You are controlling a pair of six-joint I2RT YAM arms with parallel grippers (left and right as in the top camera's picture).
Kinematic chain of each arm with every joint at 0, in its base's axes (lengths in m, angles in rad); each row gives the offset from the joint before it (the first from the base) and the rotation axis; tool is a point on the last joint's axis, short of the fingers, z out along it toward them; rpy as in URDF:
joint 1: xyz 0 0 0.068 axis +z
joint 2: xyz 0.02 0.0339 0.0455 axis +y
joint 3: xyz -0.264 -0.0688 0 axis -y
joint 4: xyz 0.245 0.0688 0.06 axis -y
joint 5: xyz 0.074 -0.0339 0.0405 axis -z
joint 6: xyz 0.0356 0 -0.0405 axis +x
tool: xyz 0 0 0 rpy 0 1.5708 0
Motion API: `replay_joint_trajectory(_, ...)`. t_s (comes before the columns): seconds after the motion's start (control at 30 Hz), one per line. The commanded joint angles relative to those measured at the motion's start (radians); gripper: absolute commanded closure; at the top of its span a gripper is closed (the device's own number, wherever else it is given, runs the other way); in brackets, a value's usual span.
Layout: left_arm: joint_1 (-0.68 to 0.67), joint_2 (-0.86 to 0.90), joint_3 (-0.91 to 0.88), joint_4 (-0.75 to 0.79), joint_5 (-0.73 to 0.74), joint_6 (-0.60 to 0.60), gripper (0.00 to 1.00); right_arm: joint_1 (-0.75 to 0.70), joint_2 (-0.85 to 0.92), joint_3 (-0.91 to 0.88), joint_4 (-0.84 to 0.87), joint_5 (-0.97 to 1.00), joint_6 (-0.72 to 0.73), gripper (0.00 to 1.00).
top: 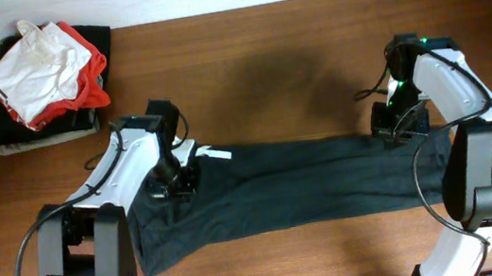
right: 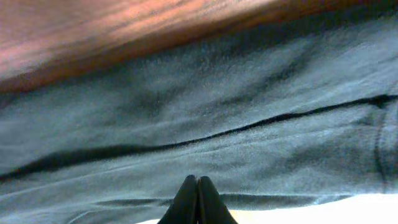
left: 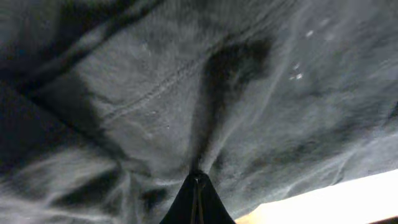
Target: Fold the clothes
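A pair of dark grey trousers [top: 300, 183] lies stretched left to right across the wooden table. My left gripper [top: 176, 180] is down on its left end. In the left wrist view the fingers [left: 198, 184] are shut, and the cloth [left: 155, 112] puckers into a crease at their tips. My right gripper [top: 394, 131] is down on the right end, at the top edge. In the right wrist view the fingers [right: 198, 183] are shut together on a fold of the cloth [right: 205, 106].
A pile of other clothes [top: 34, 85] sits at the back left corner: dark and olive garments with a white and red one on top. Bare wood [top: 267, 78] lies behind the trousers and along the front edge.
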State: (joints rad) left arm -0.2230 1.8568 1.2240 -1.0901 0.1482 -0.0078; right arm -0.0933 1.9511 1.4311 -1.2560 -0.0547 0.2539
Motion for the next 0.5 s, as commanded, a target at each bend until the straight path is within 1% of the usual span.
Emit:
replay_joint_trajectory(0.0, 0.003, 0.001, -0.051, 0.037, 0.017, -0.007, 0.99, 0.000, -0.020, -0.078, 0.065, -0.006, 0.020, 0.96)
replay_joint_trajectory(0.07, 0.013, 0.002, -0.077, 0.062, 0.013, -0.013, 0.99, 0.000, -0.020, -0.129, 0.111, -0.008, 0.020, 0.96)
replay_joint_trajectory(0.2, 0.077, 0.003, -0.128, 0.092, 0.013, -0.031, 0.99, 0.000, -0.020, -0.211, 0.174, -0.017, 0.028, 0.96)
replay_joint_trajectory(0.33, 0.167, 0.003, -0.159, 0.092, 0.014, -0.031, 0.99, -0.018, -0.020, -0.238, 0.218, -0.076, 0.050, 0.96)
replay_joint_trajectory(0.47, 0.261, 0.003, -0.164, 0.092, 0.029, -0.031, 0.99, -0.067, -0.020, -0.238, 0.218, -0.038, 0.050, 0.96)
